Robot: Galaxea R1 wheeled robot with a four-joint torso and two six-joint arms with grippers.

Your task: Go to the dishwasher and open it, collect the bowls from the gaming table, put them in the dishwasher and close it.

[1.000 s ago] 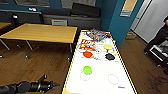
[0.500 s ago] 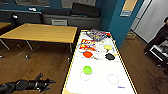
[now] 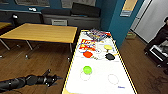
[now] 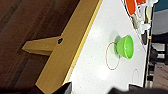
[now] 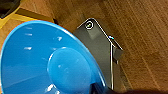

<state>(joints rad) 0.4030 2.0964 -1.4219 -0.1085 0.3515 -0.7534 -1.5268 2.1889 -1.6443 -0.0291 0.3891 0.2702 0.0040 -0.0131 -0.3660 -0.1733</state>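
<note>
The gaming table [image 3: 100, 72] runs lengthwise ahead, its white tabletop bearing a green bowl [image 3: 87, 69] near the left edge, with red [image 3: 87, 54], yellow [image 3: 108, 47] and black [image 3: 109, 56] bowls further up by the graphics. The left gripper [image 3: 53, 79] hangs just beside the near left edge, whether open or closed I cannot tell. A blue bowl [image 5: 47, 62] sits close against the right wrist camera over wooden floor [image 5: 140, 30]; the right gripper's state is unclear.

Green bowl [image 3: 87, 70] stands upright on the white-topped gaming table [image 3: 100, 82], near its edge.
</note>
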